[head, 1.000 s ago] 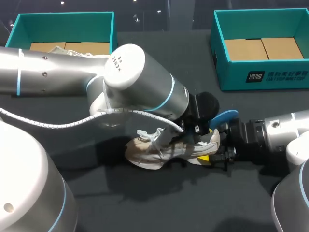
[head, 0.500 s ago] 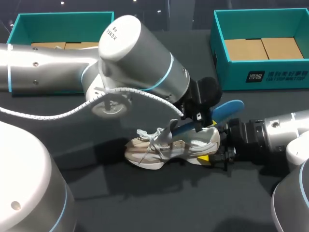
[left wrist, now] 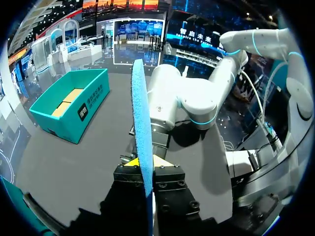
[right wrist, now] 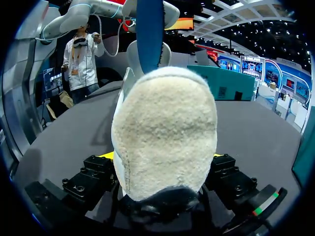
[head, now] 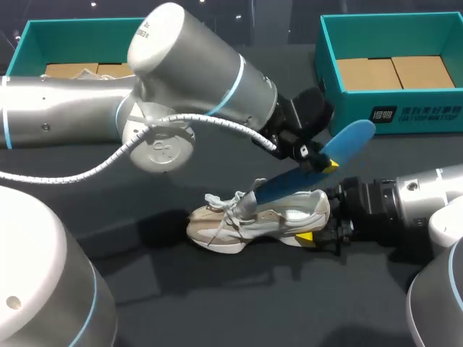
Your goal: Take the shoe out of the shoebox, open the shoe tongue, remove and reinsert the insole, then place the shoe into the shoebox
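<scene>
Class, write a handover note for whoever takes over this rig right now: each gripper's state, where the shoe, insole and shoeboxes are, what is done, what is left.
Left gripper: shut on the blue insole, held slanting above the shoe, its lower end at the shoe's opening.
Right gripper: shut on the shoe's heel. The shoe stands on the table, in front of the left shoebox and the right shoebox.
Done: shoe out of the box, insole mostly drawn out.
Left: free the insole, reinsert it, put the shoe into a shoebox.
</scene>
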